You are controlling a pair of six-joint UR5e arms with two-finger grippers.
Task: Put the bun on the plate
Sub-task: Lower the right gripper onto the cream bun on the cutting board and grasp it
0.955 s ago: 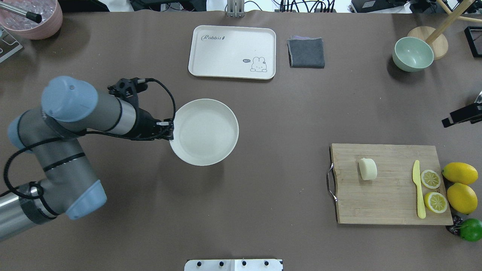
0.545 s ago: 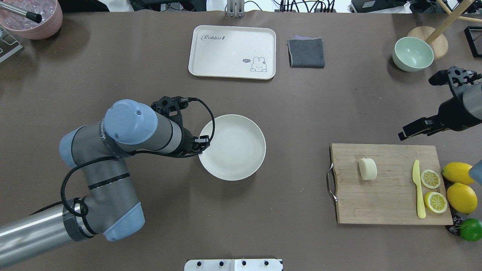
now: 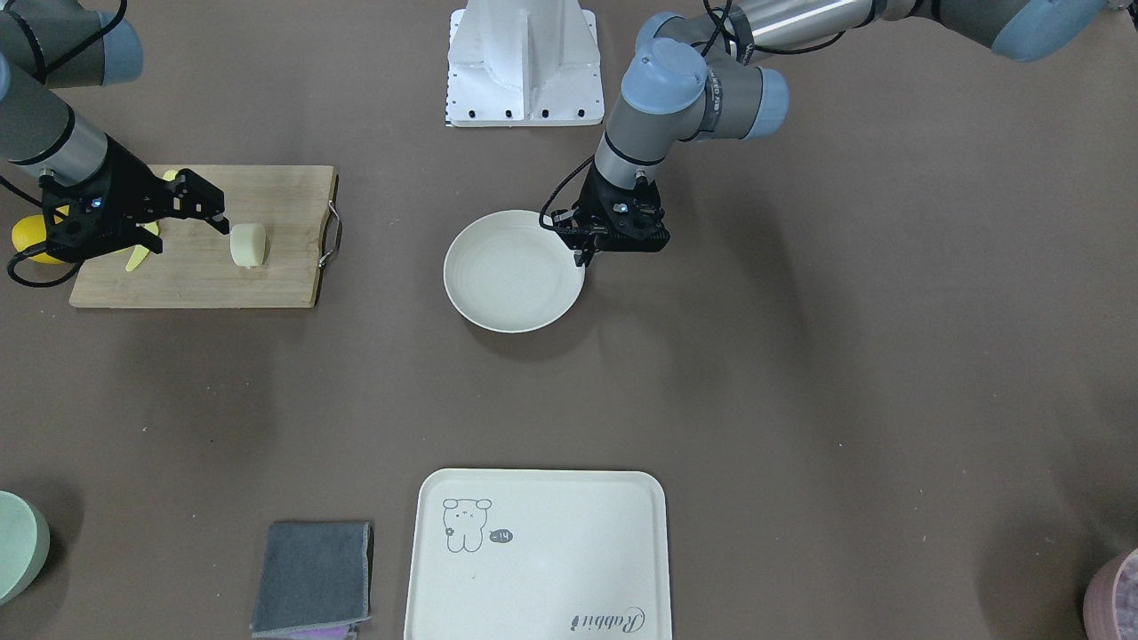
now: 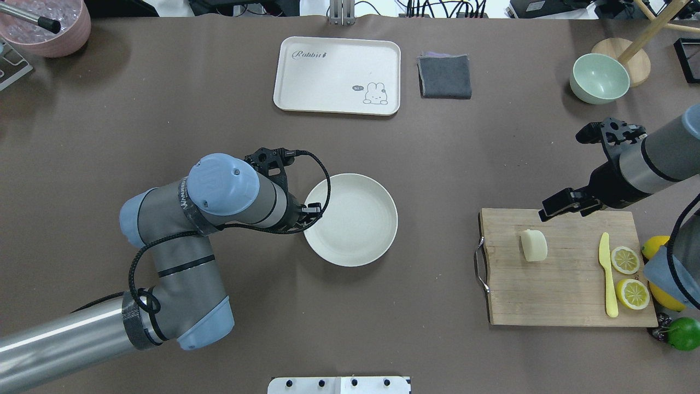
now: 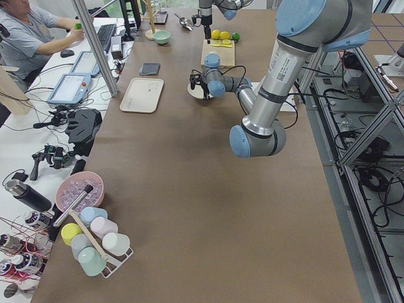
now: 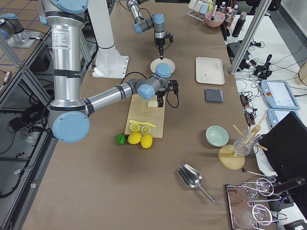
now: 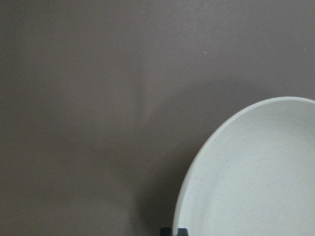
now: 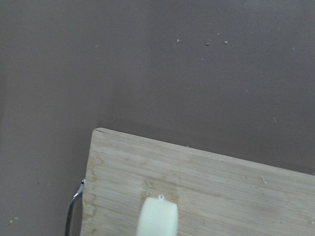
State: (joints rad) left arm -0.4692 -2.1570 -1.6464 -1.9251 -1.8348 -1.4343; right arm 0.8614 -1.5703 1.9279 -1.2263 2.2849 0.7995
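Note:
The bun (image 4: 534, 245), a small pale cream block, lies on the left part of a wooden cutting board (image 4: 563, 298); the right wrist view shows the bun (image 8: 157, 216) at its bottom edge. My right gripper (image 4: 563, 207) hovers open over the board's far edge, just right of and beyond the bun, touching nothing. The round off-white plate (image 4: 355, 224) sits empty mid-table, well left of the board. My left gripper (image 4: 309, 211) is shut on the plate's left rim. In the left wrist view the plate (image 7: 256, 172) fills the lower right.
On the board's right side lie a yellow knife (image 4: 606, 273) and two lemon halves (image 4: 625, 260), with whole lemons (image 4: 670, 290) and a lime (image 4: 683, 334) beyond it. A cream tray (image 4: 337, 75), grey cloth (image 4: 445, 76) and green bowl (image 4: 599, 78) sit at the back.
My left arm has carried the plate rightward and a little nearer, still gripping its rim. My right arm has come in from the right edge to the board's far edge.

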